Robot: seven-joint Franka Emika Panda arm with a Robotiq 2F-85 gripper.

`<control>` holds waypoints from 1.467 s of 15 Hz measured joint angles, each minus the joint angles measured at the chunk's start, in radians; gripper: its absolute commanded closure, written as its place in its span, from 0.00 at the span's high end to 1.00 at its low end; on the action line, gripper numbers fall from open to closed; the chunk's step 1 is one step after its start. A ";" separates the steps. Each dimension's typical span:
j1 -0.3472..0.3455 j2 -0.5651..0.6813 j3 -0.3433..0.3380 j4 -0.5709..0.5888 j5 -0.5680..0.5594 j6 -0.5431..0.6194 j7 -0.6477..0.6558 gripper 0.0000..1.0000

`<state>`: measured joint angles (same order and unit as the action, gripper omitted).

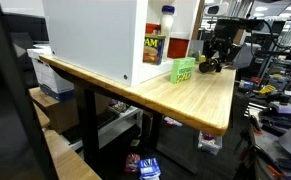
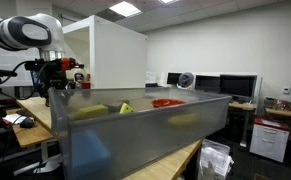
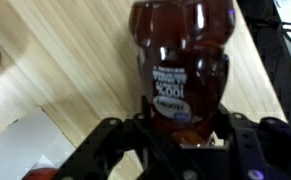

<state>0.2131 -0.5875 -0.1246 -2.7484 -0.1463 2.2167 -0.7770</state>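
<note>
**Fingers.** In the wrist view the gripper has one of its fingers on each side of the brown bottle, at the height of the label. Both fingers stand beside the bottle wall at a medium spread, without a grip on the bottle.

**Brown bottle.** The bottle is dark and translucent, with a narrow waist above the label. Its body runs from the fingers towards the top of the wrist view. The wood of the bench shows behind it. The bottle rests on the bench.

**Position on the bench.** In an exterior view the gripper stands over the far end of the bench, close to the far edge. The bottle itself can be made out there, lying on its side. In an exterior view the arm reaches down, with the gripper behind the near corner of a translucent bin.

**Surrounding items.**
- A green box stands just beside the gripper, further in from the far edge.
- A yellow-and-dark box stands next to the green box.
- A blue-capped bottle stands upright behind the yellow-and-dark box.
- A large white box occupies the near part of the bench.
- A white object lies near the fingers in the wrist view.
</note>
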 measured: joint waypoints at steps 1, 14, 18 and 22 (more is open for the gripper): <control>0.000 -0.001 0.002 0.002 -0.001 -0.008 -0.010 0.92; -0.038 0.012 0.197 0.041 -0.241 -0.134 0.105 1.00; -0.033 0.050 0.258 0.089 -0.256 -0.259 0.183 1.00; -0.018 0.100 0.286 0.139 -0.262 -0.333 0.226 1.00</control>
<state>0.1947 -0.4879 0.1618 -2.6095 -0.4087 1.8841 -0.5511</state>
